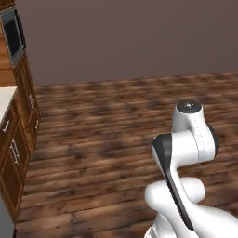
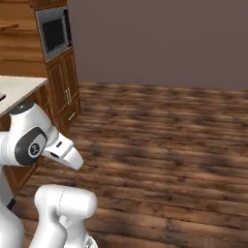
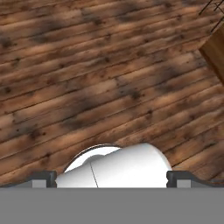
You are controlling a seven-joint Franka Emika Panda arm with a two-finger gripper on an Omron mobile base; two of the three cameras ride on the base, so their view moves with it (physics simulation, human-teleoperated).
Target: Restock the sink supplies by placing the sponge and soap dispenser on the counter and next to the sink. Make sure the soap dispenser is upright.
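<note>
1. We see our gripper [image 3: 112, 178] over the plank floor [image 3: 87, 78], jaws spread wide, holding nothing.
2. The counter [image 2: 19, 87] edge sits at left, beside wooden cabinets [image 2: 65, 92] and a built-in oven [image 2: 54, 33].
3. We find no legible writing.

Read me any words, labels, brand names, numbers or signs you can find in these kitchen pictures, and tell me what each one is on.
There is no readable text.
The built-in oven shows a plain dark door, with no brand or digits.
The cabinets, the counter and the wooden floor carry no labels or signs.
The gripper bears no marking.
</note>
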